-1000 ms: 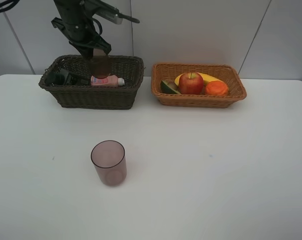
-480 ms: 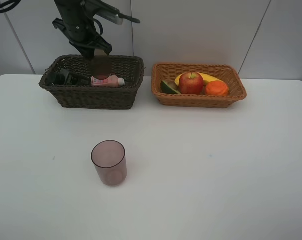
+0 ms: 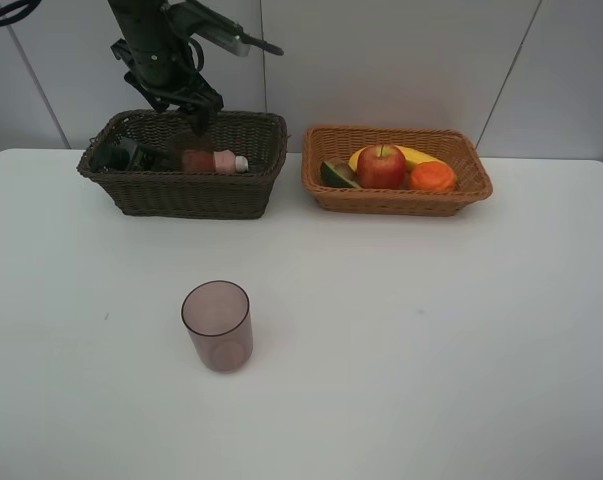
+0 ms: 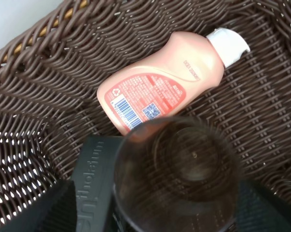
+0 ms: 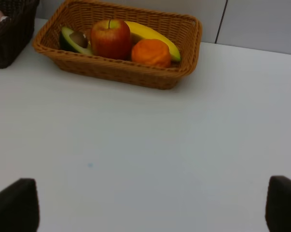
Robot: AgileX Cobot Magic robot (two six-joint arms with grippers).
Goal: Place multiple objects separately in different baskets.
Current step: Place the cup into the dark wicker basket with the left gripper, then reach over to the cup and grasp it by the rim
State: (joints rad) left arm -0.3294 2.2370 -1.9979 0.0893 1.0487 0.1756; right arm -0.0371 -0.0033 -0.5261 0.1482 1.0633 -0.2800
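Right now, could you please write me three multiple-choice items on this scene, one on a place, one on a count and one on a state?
1. Where does the pink bottle lie?
A. in the dark brown basket
B. in the light tan basket
C. on the table

2. How many pieces of fruit are in the light tan basket?
A. two
B. four
C. six

3. How does the cup on the table stand?
A. on its side
B. upside down
C. upright, mouth up

Answers: 1 A, the left wrist view shows it on dark weave. 2 B, banana, apple, orange and avocado half. 3 C, its open rim faces up.
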